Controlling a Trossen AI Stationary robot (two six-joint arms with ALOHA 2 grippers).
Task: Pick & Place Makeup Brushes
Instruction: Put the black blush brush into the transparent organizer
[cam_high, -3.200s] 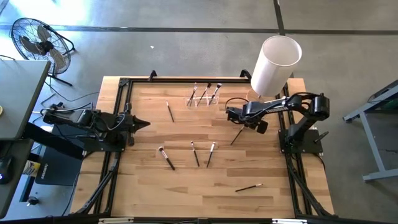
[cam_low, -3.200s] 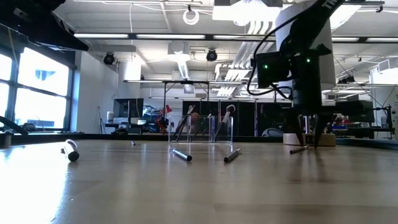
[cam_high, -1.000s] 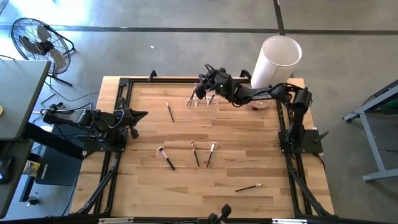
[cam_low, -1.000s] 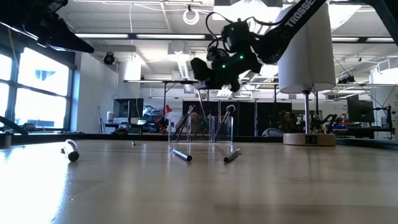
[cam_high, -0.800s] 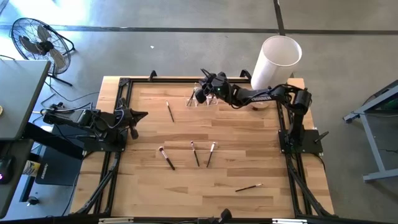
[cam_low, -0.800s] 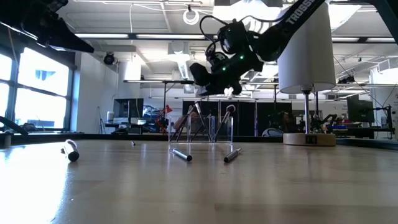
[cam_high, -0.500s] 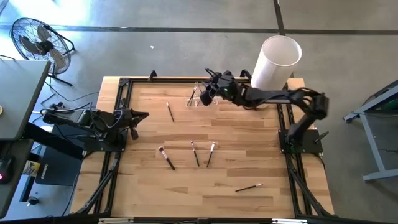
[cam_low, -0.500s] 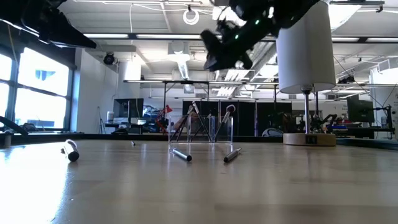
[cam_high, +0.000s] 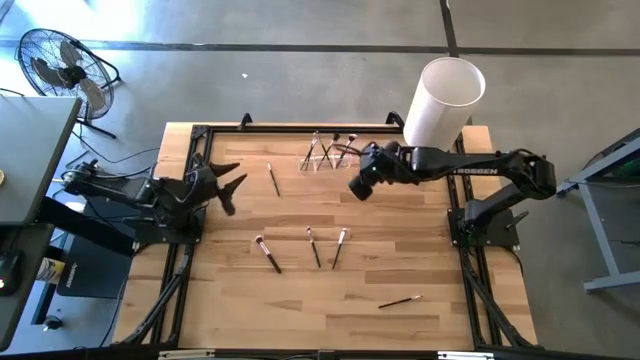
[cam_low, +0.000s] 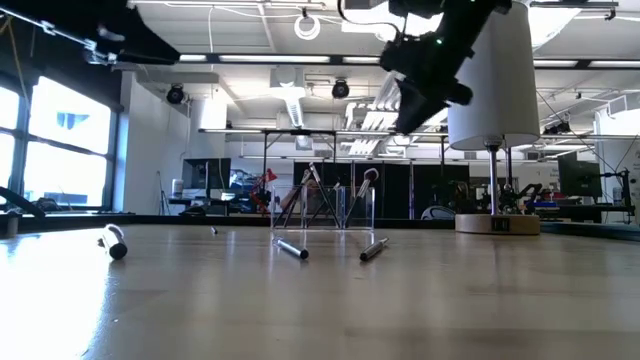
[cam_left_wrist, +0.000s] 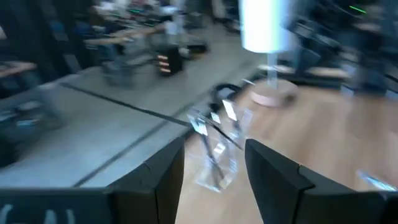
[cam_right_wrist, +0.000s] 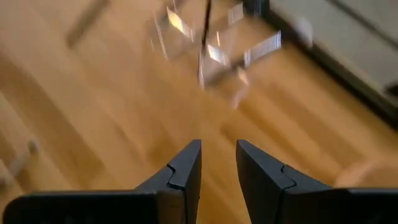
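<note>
Lettering "TROSSEN" marks the right arm. Right gripper, jaws apart and empty, hangs above the table; holder with brushes at its 11 o'clock. Left gripper spread open, far left.

I see several makeup brushes standing tilted in the clear holder. Five more lie flat on my table: one alone, three grouped mid-table, one near the front.

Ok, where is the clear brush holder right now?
In the high view, the clear holder stands near the table's far edge, just left of the right claw and the white cylinder.
</note>
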